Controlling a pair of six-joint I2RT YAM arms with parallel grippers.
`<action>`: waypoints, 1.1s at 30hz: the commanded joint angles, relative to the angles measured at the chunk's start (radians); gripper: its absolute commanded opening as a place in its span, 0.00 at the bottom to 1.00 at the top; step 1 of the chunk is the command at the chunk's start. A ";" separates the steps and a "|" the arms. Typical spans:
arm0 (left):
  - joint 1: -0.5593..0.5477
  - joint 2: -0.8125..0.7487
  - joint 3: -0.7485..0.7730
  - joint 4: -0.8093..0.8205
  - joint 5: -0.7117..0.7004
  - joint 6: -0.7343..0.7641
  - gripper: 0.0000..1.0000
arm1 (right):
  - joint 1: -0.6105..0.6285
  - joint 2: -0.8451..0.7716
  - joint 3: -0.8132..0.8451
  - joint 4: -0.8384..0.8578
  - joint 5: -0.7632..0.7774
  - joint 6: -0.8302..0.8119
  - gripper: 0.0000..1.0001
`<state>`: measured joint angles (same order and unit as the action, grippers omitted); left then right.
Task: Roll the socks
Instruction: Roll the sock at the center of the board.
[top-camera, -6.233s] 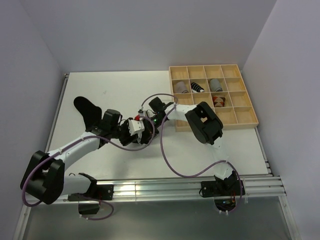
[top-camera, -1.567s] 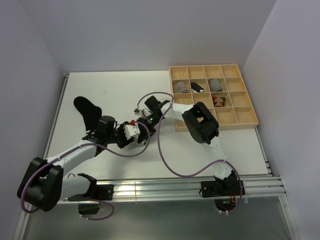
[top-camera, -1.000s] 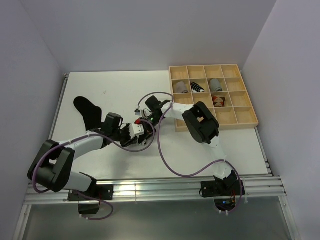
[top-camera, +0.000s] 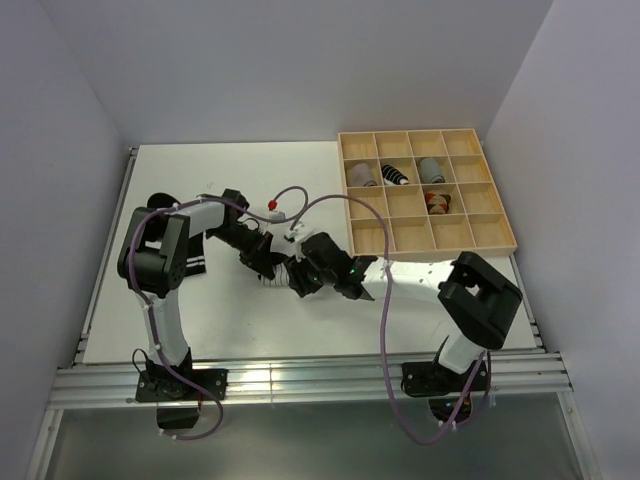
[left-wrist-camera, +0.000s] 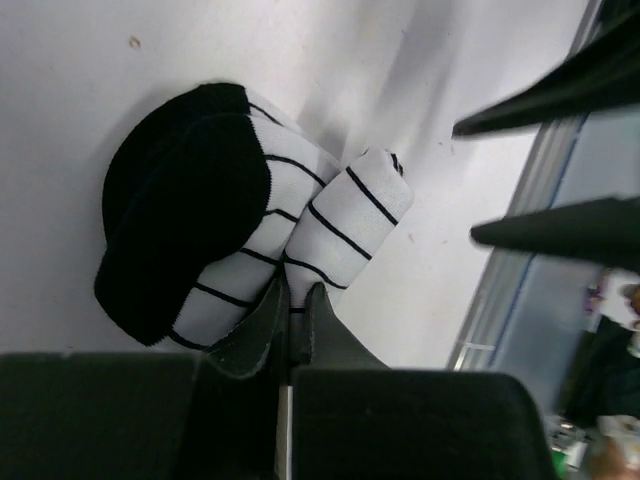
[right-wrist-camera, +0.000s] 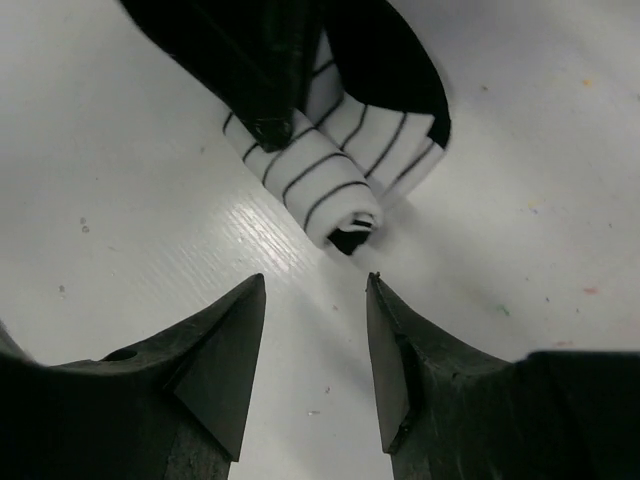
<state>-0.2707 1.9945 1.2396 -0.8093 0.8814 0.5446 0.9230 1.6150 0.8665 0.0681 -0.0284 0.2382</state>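
Two changes: left pincer (left-wrist-camera: 295, 296) has clamped shut on the part-rolled striped sock (left-wrist-camera: 340, 220), mid-frame on the bench (top-camera: 250, 180); right pincer (right-wrist-camera: 313, 287) has let go, jaws apart just short of it. Roll judged unfinished.

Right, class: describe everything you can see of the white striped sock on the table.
The sock looks like soft knit, white with thin black stripes and a black toe. It lies on the white table, partly rolled into a tight tube with one open end showing; the black toe part sits loose beside it. The left gripper is shut on its edge. The right gripper is open just short of the roll, not touching.
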 joint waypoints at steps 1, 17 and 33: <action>-0.004 0.061 0.004 -0.076 -0.104 -0.041 0.00 | 0.051 0.025 0.051 0.061 0.151 -0.132 0.53; -0.004 0.107 0.034 -0.096 -0.147 -0.031 0.00 | 0.211 0.238 0.204 0.015 0.288 -0.353 0.57; -0.001 -0.109 -0.086 0.109 -0.157 -0.080 0.25 | 0.113 0.283 0.255 -0.151 0.033 -0.248 0.10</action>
<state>-0.2661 1.9995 1.2324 -0.8791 0.8482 0.4747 1.0828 1.8870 1.1038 -0.0082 0.1589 -0.0746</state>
